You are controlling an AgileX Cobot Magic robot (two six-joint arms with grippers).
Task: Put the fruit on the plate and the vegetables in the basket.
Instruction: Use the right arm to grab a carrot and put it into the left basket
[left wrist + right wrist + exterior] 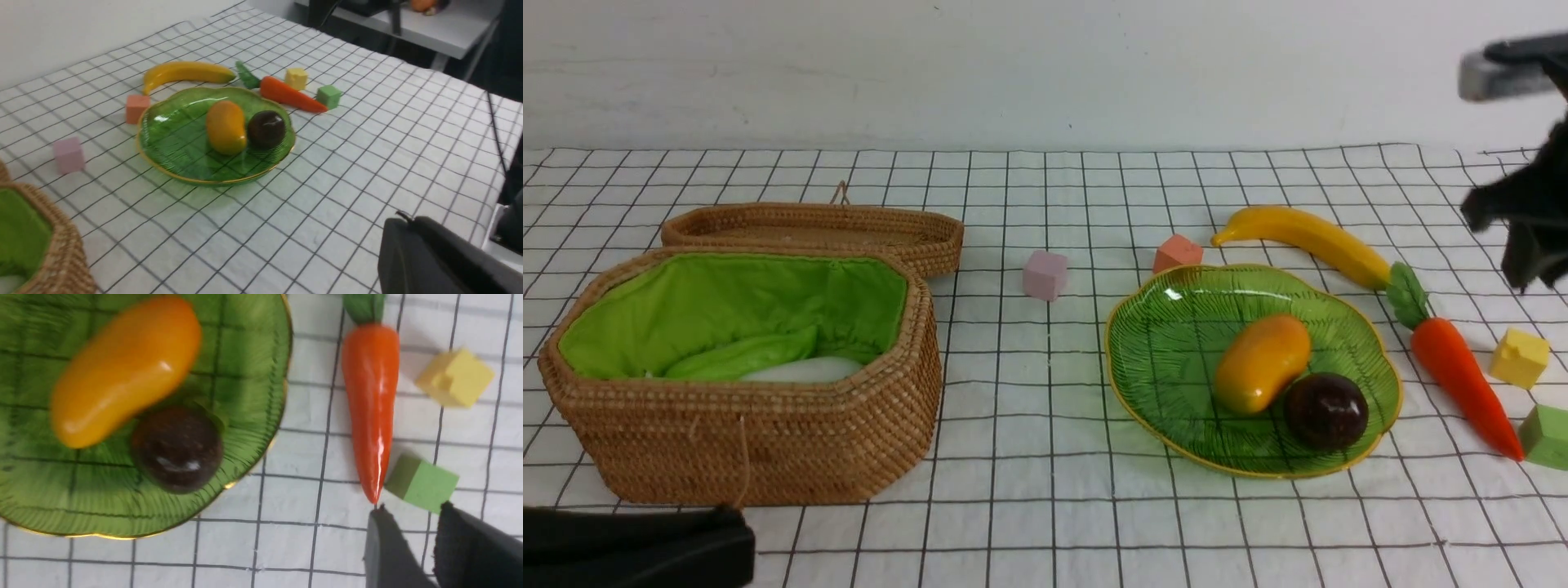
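One basket (743,425), one lid (817,233), one plate (1168,343), three fruits, three vegetables and four cubes on a gridded counter (1029,457).

The basket at left of the front view holds two vegetables, the gourd (743,355) and the radish (805,370). Its lid lies flat behind it. The plate, right of centre, holds two fruits, the mango (1262,362) and the mangosteen (1325,411), touching. The banana (1307,237) lies on the counter behind the plate, and the carrot (1454,367) to the plate's right, its tip just beside the green cube (1547,435). The yellow cube (1519,357), orange cube (1176,251) and pink cube (1045,274) sit apart. The right pincer (414,522) hovers near the carrot's tip, narrowly spread and pinching nothing. The left pincer (412,245) is pressed together.
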